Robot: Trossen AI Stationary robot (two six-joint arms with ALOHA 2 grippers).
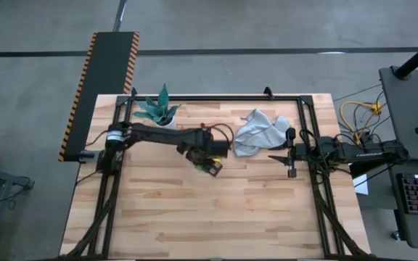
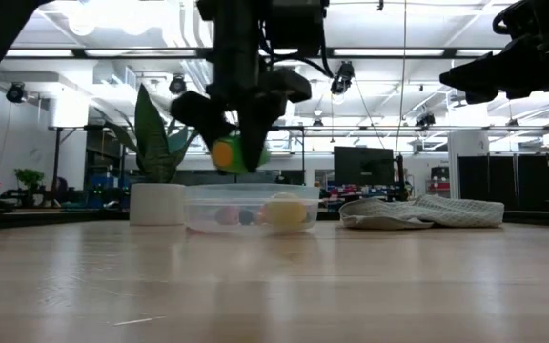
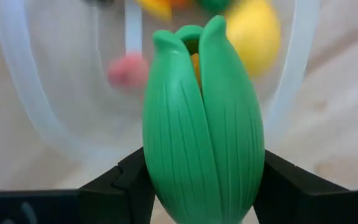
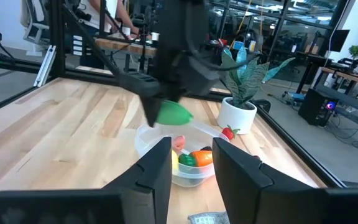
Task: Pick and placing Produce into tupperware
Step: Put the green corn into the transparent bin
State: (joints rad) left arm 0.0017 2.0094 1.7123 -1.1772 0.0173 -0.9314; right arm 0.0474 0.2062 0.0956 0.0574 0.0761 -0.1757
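Note:
My left gripper (image 2: 236,143) hangs over the clear round tub (image 2: 251,211) and is shut on a green toy corn cob (image 3: 202,124) with a yellow-orange core. In the high view it sits mid-table (image 1: 207,163). The tub rests on its base and holds pink (image 2: 227,216) and yellow (image 2: 284,210) pieces. The right wrist view shows orange, green and pink pieces (image 4: 194,158) in the tub (image 4: 151,140), and a red piece (image 4: 229,132) beside the pot. My right gripper (image 4: 191,180) is open and waits near the table's right edge (image 1: 278,156). My left gripper pinches the green corn cob between its two fingers (image 3: 126,180), one on each side of the wide lower part of the husk (image 3: 160,162). The fingers come from above, pointing down. The cob is lifted clear above the tub, its pointed tip (image 3: 191,34) facing sideways.
A teal-leaved plant in a white pot (image 1: 162,112) stands at the far left, close to the tub. A crumpled grey-blue cloth (image 1: 260,132) lies to the tub's right. Bare wood fills the near half of the table (image 1: 209,217).

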